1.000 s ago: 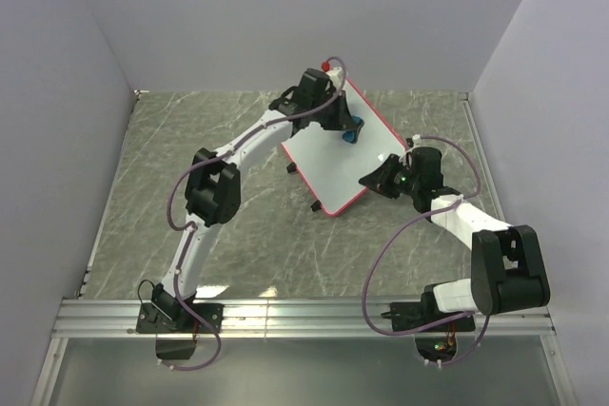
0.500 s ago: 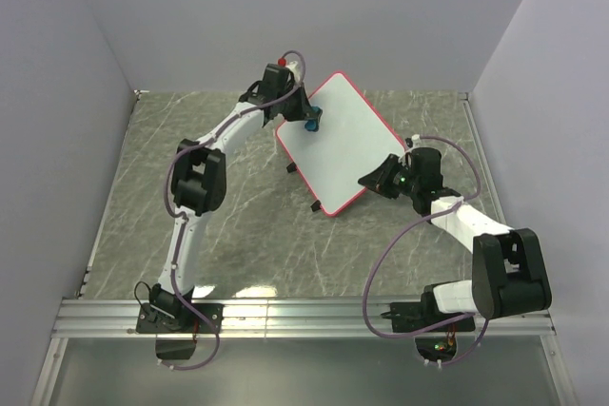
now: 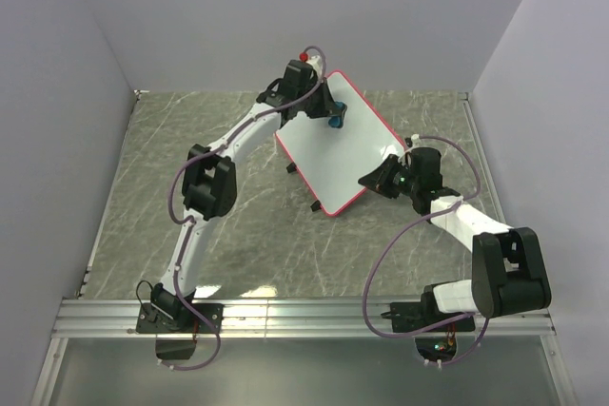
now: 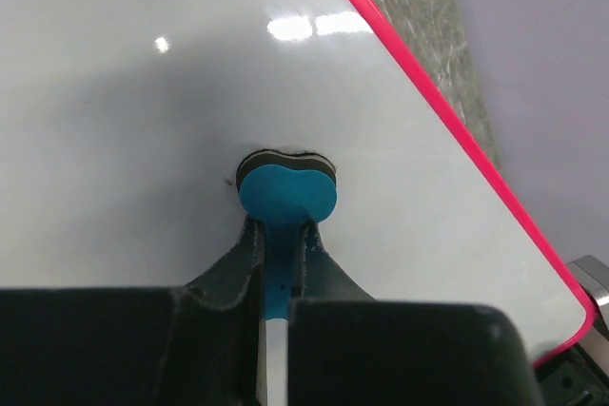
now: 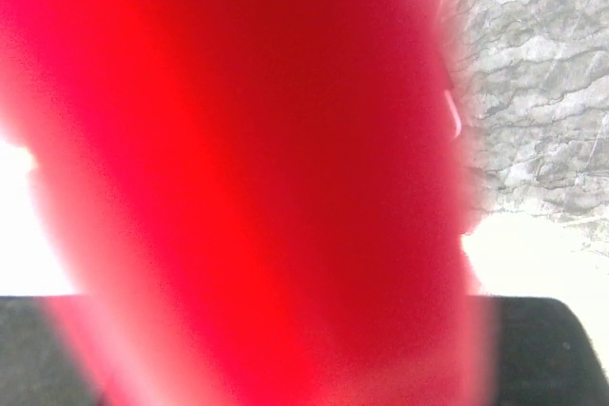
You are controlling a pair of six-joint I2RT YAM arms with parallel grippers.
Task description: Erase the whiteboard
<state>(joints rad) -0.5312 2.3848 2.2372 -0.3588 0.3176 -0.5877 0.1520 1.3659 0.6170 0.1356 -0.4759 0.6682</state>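
Note:
The whiteboard, white with a pink-red frame, stands tilted on the table, and its face shows no marks. My left gripper is shut on a small blue eraser, whose pad presses flat on the board's upper part. The board's red edge runs to the right of the eraser. My right gripper grips the board's near right edge. The right wrist view is filled by the blurred red frame, which hides the jaws.
Grey-veined marble table with plain walls on three sides. Two black feet stick out under the board's lower left edge. An aluminium rail runs along the near edge by the arm bases.
The left gripper swept the eraser left across the board's upper part, then partway back to the right. The board and the right arm have not moved.

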